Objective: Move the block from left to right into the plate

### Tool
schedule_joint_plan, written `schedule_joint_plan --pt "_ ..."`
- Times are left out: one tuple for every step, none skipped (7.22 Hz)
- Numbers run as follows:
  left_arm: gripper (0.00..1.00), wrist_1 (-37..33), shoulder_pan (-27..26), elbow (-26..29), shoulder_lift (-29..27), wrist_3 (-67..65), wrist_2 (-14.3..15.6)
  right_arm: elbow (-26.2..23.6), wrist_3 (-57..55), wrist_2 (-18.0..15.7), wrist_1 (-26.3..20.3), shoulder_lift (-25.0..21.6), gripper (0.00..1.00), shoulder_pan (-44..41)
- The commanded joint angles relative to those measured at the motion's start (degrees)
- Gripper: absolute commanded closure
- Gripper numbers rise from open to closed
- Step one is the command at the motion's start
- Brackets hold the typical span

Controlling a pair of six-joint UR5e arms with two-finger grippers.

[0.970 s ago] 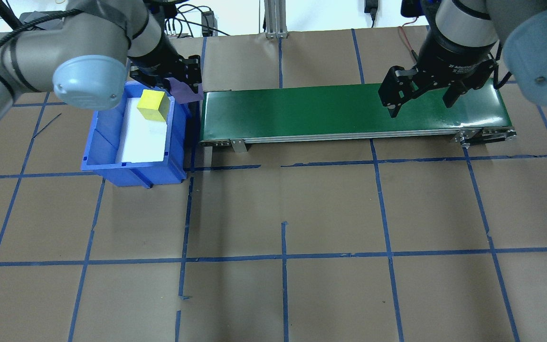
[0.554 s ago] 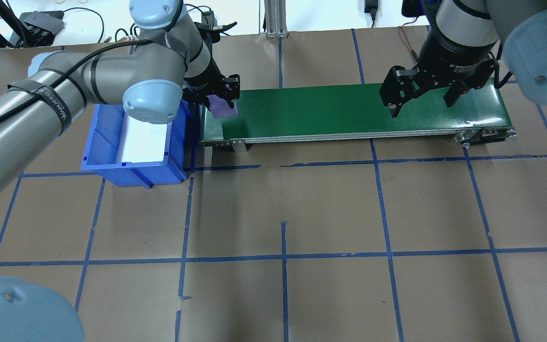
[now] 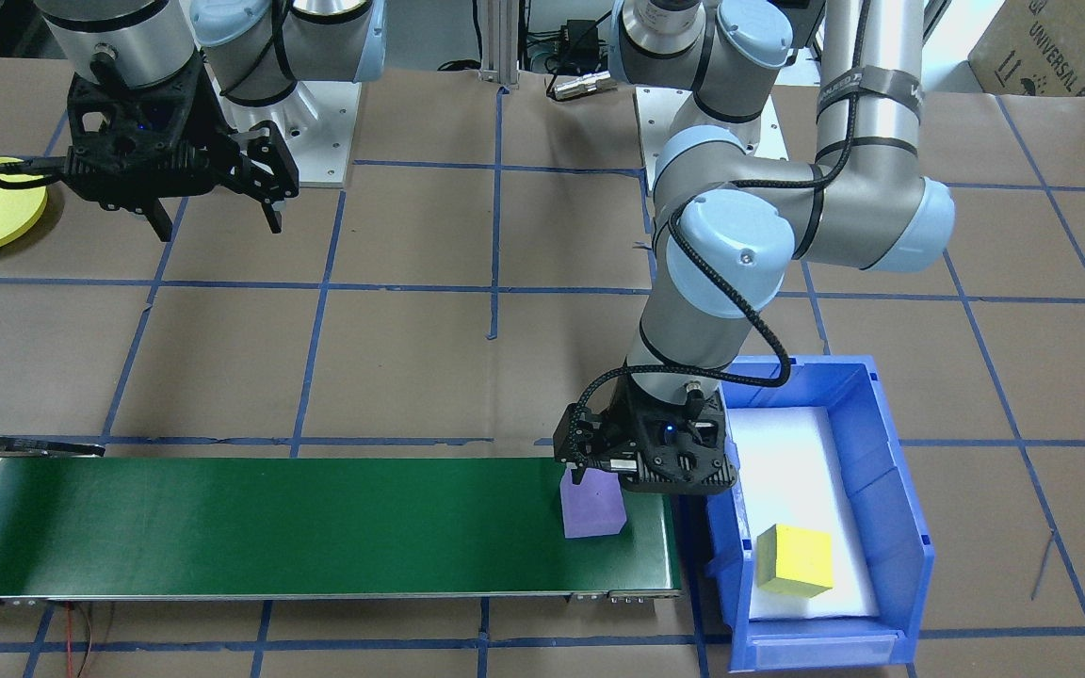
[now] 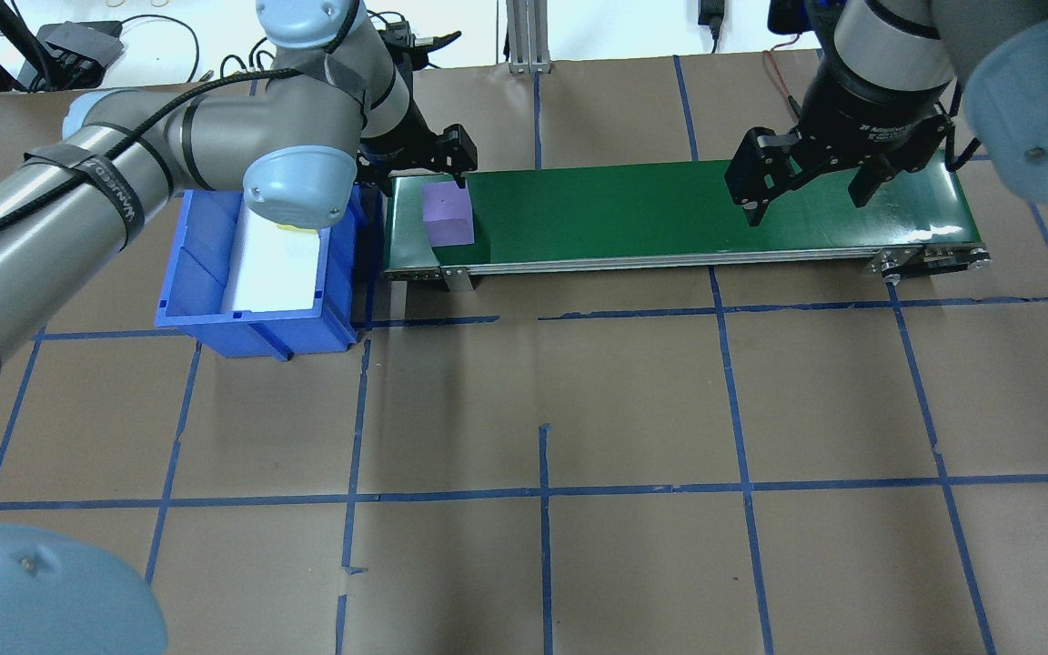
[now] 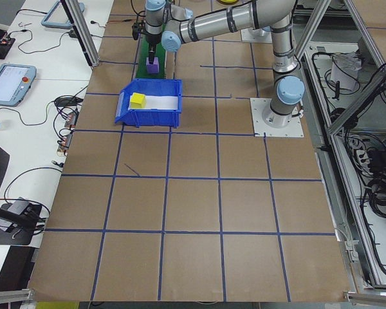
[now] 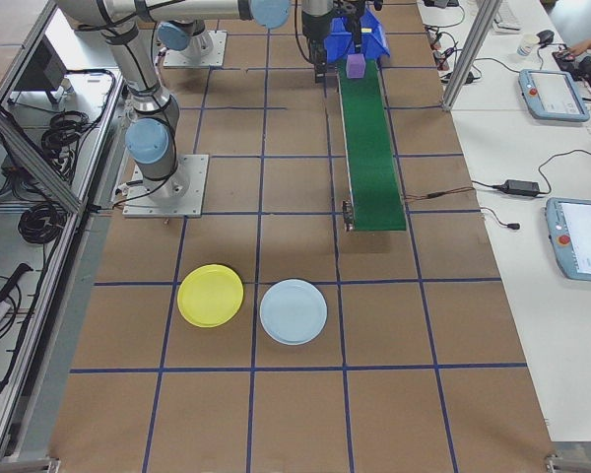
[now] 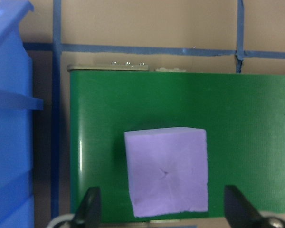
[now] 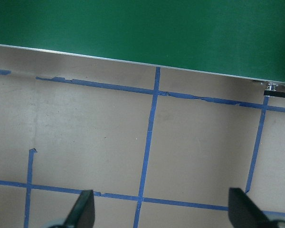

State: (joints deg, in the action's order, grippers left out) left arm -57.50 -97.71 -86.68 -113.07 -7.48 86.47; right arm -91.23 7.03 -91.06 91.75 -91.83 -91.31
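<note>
The table point(image 4: 579, 400) is covered in flat brown paper ruled into squares by blue tape. Along its far side in the overhead view lies a long green conveyor belt point(image 4: 670, 214), smooth and faintly glossy, edged by a metal rail. At the belt's left end stands a blue plastic bin point(image 4: 206, 282) with ribbed walls and a white foam liner; a yellow block point(image 3: 795, 561) sits on the liner.

The left pincer point(image 7: 162, 209) hangs straight over the belt's end beside the bin. Its fingers point(image 7: 91, 209) are spread wide, clear of the purple block point(image 7: 166, 172) on either side, so it grips nothing. That block is a matte foam cube with soft edges, resting flat on the belt point(image 3: 593, 504).

The right pincer point(image 4: 806, 186) hovers above the table in front of the belt, its black fingers point(image 8: 83, 211) parted wide and empty, with only paper and tape below them.

The plate point(image 6: 211, 295), round, shallow and plain yellow, lies on the table well apart from the belt, just beside a pale blue plate point(image 6: 294, 311) of the same shape.
</note>
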Motion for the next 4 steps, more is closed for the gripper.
schedule_joint_plan --pt "0.00 -3.06 4.68 4.41 1.18 8.66 3.59 0.00 0.00 0.01 0.01 0.08 0.00 0.00" --pt "0.00 -3.58 8.37 4.51 1.18 14.28 3.36 0.00 0.00 0.01 0.01 0.08 0.00 0.00" --pt "0.00 -3.59 10.50 4.25 1.01 18.77 3.35 0.00 0.00 0.01 0.01 0.08 0.00 -0.09" --pt "0.00 -3.50 12.35 4.24 0.40 20.12 3.18 -0.18 0.09 0.09 -0.08 0.08 0.00 -0.09"
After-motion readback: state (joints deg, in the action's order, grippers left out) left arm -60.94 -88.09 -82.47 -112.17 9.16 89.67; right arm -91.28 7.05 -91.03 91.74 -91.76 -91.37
